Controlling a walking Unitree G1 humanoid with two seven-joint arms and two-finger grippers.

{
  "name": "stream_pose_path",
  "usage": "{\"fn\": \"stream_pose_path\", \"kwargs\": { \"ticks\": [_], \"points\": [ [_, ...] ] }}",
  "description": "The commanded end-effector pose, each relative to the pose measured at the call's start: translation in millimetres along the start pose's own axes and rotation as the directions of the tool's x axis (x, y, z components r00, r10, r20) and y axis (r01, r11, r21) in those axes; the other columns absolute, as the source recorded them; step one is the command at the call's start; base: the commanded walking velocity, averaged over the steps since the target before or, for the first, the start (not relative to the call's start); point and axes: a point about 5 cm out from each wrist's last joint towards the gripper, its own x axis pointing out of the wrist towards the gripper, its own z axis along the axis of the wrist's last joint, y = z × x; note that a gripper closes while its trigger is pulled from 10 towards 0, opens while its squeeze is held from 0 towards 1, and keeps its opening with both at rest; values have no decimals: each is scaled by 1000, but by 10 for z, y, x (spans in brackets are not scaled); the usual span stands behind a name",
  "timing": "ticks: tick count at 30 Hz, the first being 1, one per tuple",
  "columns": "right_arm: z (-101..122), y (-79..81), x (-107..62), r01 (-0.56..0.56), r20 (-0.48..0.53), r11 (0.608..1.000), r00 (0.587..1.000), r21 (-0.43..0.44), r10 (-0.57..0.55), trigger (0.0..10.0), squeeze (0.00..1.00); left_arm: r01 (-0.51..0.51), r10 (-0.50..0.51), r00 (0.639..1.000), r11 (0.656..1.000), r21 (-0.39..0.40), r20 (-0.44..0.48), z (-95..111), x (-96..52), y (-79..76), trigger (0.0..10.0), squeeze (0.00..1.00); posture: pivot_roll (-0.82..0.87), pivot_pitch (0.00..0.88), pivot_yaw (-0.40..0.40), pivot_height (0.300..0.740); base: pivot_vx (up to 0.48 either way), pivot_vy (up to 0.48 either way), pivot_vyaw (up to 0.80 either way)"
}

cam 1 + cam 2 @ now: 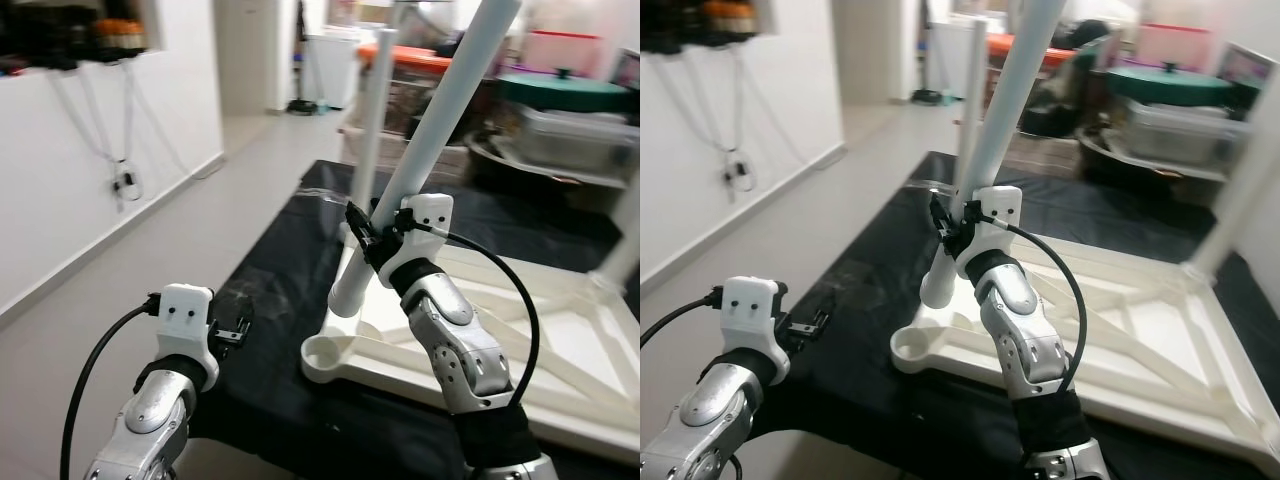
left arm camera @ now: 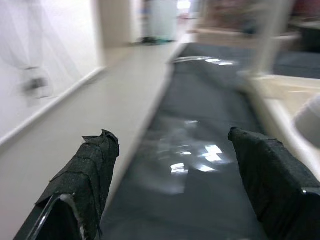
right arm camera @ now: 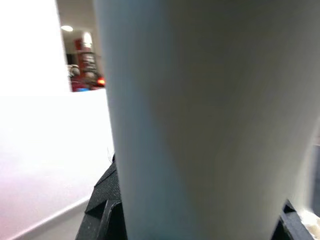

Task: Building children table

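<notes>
Table leg (image 1: 440, 130), white, leans with its long axis tilted up and away; its foot hangs above the upturned tabletop frame (image 1: 560, 350) near the frame's corner socket (image 1: 322, 353), on the black mat (image 1: 270, 300) over the floor. We see the right end effector (image 1: 372, 238) pinching the leg low down. Left end effector (image 1: 232, 333) hovers spread over the mat's near left edge, farther off.
</notes>
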Motion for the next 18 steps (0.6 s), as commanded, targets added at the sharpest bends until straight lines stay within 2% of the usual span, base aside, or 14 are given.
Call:
{"fn": "stream_pose_path", "kwargs": {
  "ticks": [1, 10, 15, 18],
  "points": [
    [35, -63, -4, 22, 17, 1000, 1000, -8, -22, 10000, 0, 6, -6, 1000, 1000, -1, -10, -13, 8, -21, 10000, 0, 92, 7, -81, 740, 0, 0, 0],
    [60, -83, 18, 9, 25, 997, 1000, 70, -11, 10000, 0, 0, 0, 1000, 1000, 11, -12, -15, -2, -11, 10000, 0, 92, 11, -77, 740, 0, 0, 0],
    [62, -57, 0, -9, 34, 999, 999, 47, 7, 10000, 0, -1, 1, 1000, 1000, 13, -7, -10, 5, -14, 10000, 0, 94, 2, -77, 740, 0, 0, 0],
    [60, -33, -7, -18, 36, 999, 999, 35, 17, 10000, 0, -3, 3, 1000, 1000, 17, -3, -4, 11, -11, 10000, 0, 94, 0, -75, 740, 0, 0, 800]
  ]
}}
